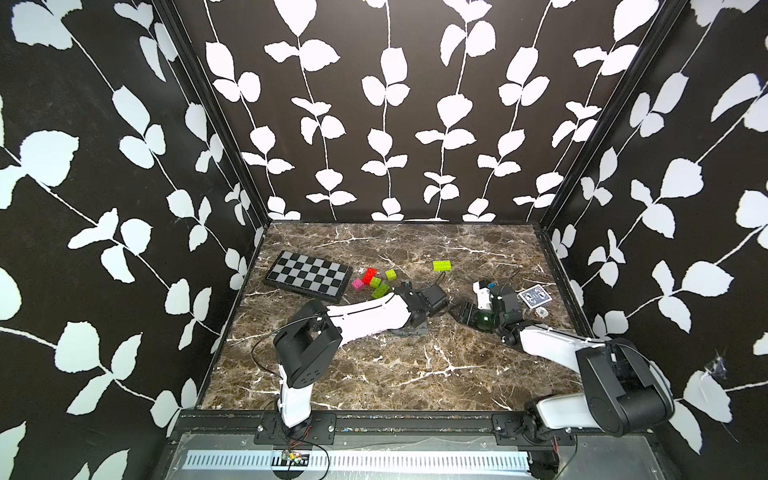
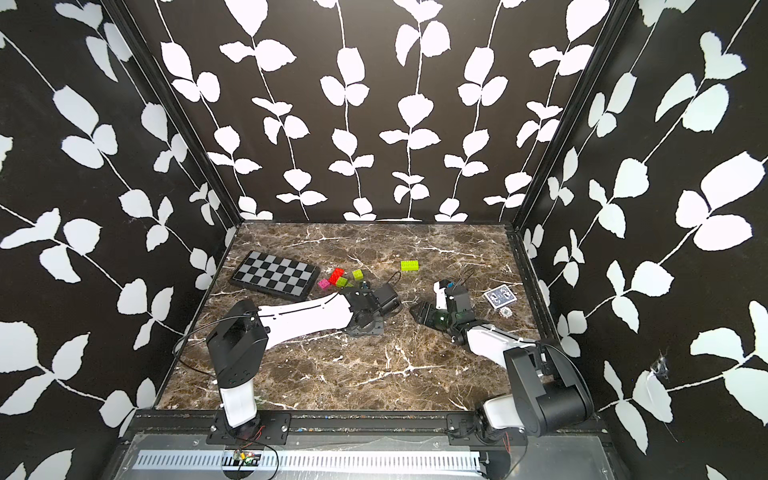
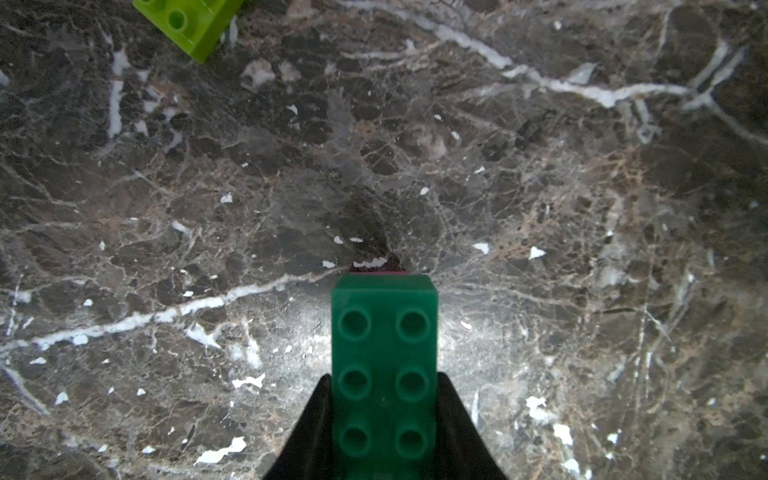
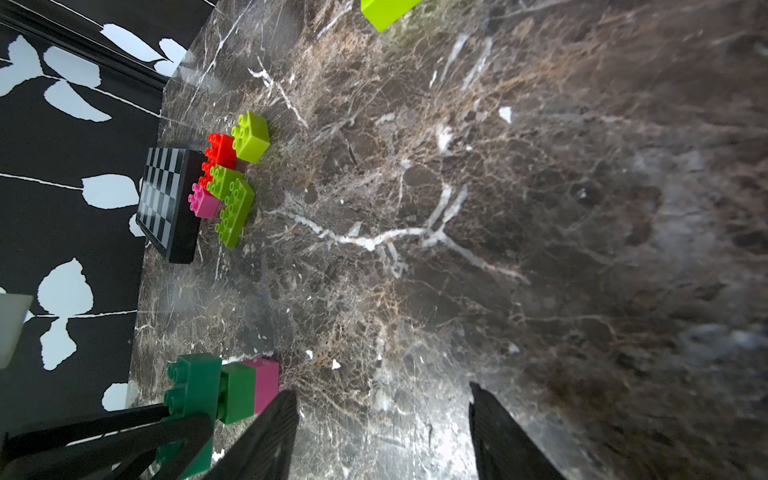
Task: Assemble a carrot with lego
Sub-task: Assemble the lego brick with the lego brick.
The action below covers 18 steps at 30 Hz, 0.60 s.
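Carrot stack held by left arm, right pincer empty

Clamped in the left gripper [image 3: 384,386] is the carrot [image 4: 237,390], so far two green bricks with a pink one at the end. It is held low over the marble table [image 1: 374,374], near the centre of both top views. The right gripper [image 4: 382,388] sits just beside it, jaws apart and holding nothing. Loose bricks [image 1: 374,280] cluster left of centre beside a checkerboard [image 1: 309,274]. One lime brick [image 1: 442,265] lies apart, further right.

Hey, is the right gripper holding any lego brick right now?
No, the right gripper shows its jaws apart, with only bare marble tabletop between them.
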Motion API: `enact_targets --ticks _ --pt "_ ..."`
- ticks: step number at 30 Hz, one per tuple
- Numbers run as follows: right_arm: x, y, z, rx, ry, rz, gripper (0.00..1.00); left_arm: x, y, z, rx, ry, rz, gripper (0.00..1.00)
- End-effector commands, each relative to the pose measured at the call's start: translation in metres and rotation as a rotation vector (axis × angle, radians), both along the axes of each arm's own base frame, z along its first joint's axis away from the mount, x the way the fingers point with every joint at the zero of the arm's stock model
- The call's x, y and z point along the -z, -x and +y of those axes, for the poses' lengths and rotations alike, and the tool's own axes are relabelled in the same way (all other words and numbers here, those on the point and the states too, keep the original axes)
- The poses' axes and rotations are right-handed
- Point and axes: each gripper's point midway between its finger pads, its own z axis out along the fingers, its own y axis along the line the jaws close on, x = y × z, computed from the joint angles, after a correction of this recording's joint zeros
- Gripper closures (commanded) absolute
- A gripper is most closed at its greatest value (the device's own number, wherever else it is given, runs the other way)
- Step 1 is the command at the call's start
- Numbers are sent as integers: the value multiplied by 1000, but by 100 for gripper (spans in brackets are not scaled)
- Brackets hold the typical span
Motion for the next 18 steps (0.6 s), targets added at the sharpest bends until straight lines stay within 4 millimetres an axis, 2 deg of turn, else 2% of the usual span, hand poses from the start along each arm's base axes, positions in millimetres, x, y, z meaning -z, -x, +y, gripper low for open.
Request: enact_targets --ticks 1,8,15,18 --pt "6 5 -2 -3 -4 4 34 -1 -3 -2 -3 0 -21 100" --pt "7 8 -2 0 -5 7 34 8 -2 5 -5 -25 -18 100" --pt "10 9 -3 2 -3 18 34 -4 -2 14 21 -61 -42 100" --pt "11 10 -4 3 -3 19 34 -2 4 18 20 -58 -23 100"
